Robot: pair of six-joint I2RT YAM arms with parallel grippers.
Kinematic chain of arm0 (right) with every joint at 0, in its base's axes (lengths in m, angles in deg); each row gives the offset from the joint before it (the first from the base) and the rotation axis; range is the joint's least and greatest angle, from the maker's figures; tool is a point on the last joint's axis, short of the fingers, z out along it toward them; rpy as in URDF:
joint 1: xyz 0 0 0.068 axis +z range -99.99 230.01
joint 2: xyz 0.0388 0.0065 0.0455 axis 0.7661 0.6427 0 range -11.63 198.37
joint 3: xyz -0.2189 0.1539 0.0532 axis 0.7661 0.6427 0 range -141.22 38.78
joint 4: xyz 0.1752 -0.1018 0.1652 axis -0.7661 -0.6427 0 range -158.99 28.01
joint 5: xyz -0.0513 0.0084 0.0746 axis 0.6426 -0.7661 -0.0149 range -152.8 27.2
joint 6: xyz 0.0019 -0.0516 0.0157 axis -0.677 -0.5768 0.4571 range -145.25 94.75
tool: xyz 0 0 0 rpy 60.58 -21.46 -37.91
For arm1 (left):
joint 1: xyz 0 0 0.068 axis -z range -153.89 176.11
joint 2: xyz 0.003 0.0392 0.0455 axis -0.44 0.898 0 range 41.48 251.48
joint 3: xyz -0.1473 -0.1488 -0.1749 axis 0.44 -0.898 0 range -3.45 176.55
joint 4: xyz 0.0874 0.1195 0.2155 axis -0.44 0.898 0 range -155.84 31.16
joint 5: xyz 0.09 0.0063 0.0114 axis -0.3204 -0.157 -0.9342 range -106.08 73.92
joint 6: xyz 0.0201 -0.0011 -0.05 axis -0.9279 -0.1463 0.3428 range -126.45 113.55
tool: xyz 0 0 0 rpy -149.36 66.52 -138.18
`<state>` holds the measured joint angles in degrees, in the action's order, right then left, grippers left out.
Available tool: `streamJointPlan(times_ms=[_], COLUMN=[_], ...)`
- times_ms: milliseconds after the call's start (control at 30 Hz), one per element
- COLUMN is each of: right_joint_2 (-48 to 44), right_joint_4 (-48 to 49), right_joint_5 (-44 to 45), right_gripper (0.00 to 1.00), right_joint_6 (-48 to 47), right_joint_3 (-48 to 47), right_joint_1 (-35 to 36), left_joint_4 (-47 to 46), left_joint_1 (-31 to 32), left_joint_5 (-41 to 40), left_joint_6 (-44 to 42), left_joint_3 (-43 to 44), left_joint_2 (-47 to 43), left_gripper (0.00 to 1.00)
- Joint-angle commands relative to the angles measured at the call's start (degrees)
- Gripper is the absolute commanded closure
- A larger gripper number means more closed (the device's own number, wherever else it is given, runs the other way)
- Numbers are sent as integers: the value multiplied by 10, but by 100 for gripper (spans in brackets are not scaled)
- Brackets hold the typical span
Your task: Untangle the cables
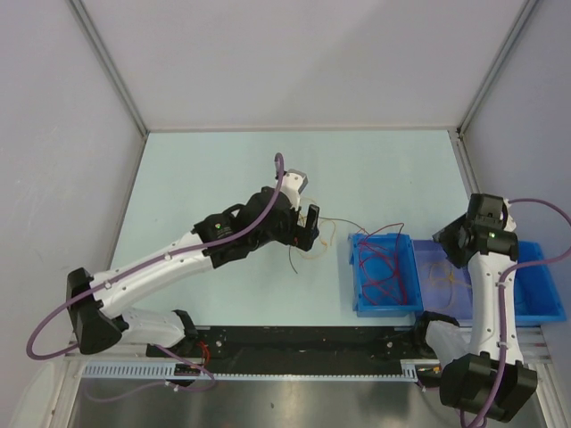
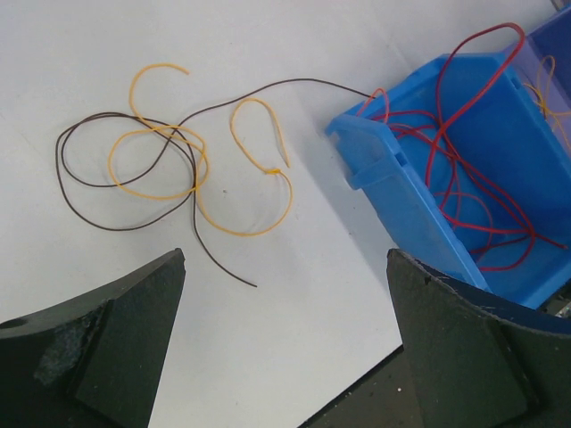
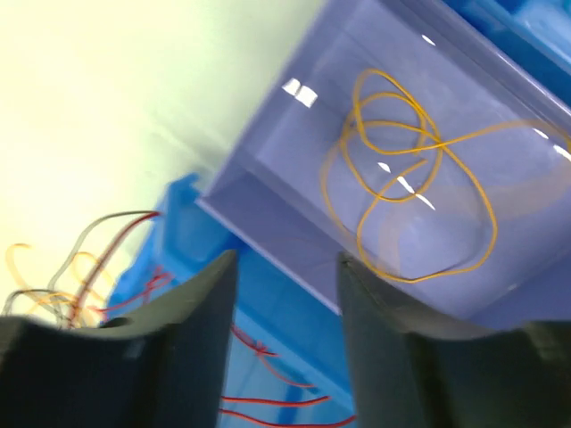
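There are two robot arms, left (image 1: 161,263) and right (image 1: 489,303), two blue bins (image 1: 385,308) (image 1: 544,299), one purple bin (image 1: 428,263), one dark brown cable (image 2: 59,156), and orange cables (image 2: 291,196), red cables (image 2: 483,82) and yellow cables (image 3: 419,134) too tangled to count.

The pale tabletop (image 1: 214,169) carries a loose tangle: a dark brown cable (image 2: 107,113) looped through a yellow cable (image 2: 275,169), both lying flat on it. Just to their right sits a blue bin (image 1: 355,276), with the brown cable's far end reaching its rim. A purple bin (image 1: 433,267) stands right beside it, then a second blue bin (image 1: 540,308)
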<state>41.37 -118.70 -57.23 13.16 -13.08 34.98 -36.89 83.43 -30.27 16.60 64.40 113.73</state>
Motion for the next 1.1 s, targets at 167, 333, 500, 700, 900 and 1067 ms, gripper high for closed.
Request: streamJointPlan(times_ms=[167, 333, 500, 700, 900, 1067], right_joint_2=[-28, -46, -56, -72, -61, -51], right_joint_4=[-2, 25, 48, 77, 84, 94], right_joint_5=[-29, -70, -102, -98, -83, -80], right_gripper=[22, 23, 23, 21, 22, 22], right_joint_6=[-26, -46, -60, -54, -53, -57], right_joint_3=[-68, -74, -75, -75, -75, -75], right_joint_1=[10, 33, 62, 111, 135, 141], left_joint_4=[-14, -23, -43, -61, -82, -137], left_joint_1=[-15, -31, -37, -49, -126, -161], left_joint_5=[-32, -36, -36, -48, -4, 54], left_joint_6=[18, 35, 45, 59, 115, 127], left_joint_3=[-13, -33, -59, -75, -109, -134], left_joint_2=[6, 14, 25, 50, 73, 103], left_gripper=[0, 0, 0, 2, 10, 13])
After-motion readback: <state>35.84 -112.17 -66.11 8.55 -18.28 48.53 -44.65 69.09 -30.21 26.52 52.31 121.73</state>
